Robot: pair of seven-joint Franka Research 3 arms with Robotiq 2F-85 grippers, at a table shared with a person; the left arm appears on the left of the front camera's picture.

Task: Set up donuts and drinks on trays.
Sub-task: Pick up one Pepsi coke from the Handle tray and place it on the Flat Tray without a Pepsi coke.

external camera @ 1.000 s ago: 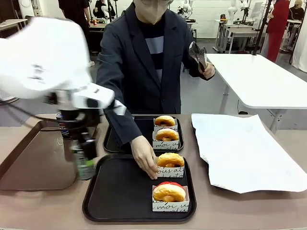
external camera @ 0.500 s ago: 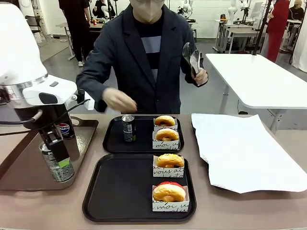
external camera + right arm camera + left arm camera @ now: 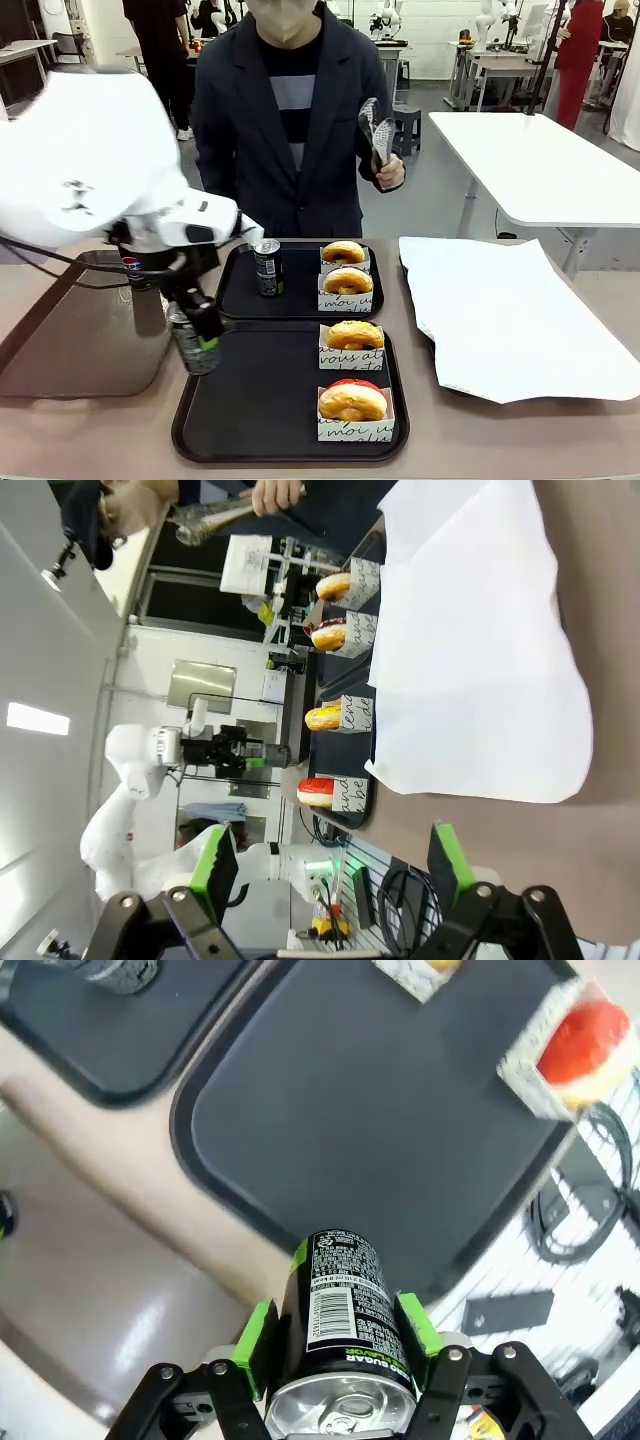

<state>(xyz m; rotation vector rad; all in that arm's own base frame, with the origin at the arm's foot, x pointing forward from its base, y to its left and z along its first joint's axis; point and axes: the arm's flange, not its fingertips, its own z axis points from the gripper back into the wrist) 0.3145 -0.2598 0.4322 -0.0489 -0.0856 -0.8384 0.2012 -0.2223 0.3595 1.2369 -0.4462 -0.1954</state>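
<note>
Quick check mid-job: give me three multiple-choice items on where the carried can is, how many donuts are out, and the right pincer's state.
1. The left pincer holds the black-and-green drink can:
A. over the near black plastic tray's left rim
B. on the white paper sheet
C. in the person's hand

2. Sleeved ring donuts on the two black trays:
A. two
B. four
C. six

3. The right pincer is:
A. shut on a donut
B. shut on tongs
C. open

Key: 1 A, can hangs at the near tray edge; 2 B, two per tray; 3 C, pads spread, nothing between.
</note>
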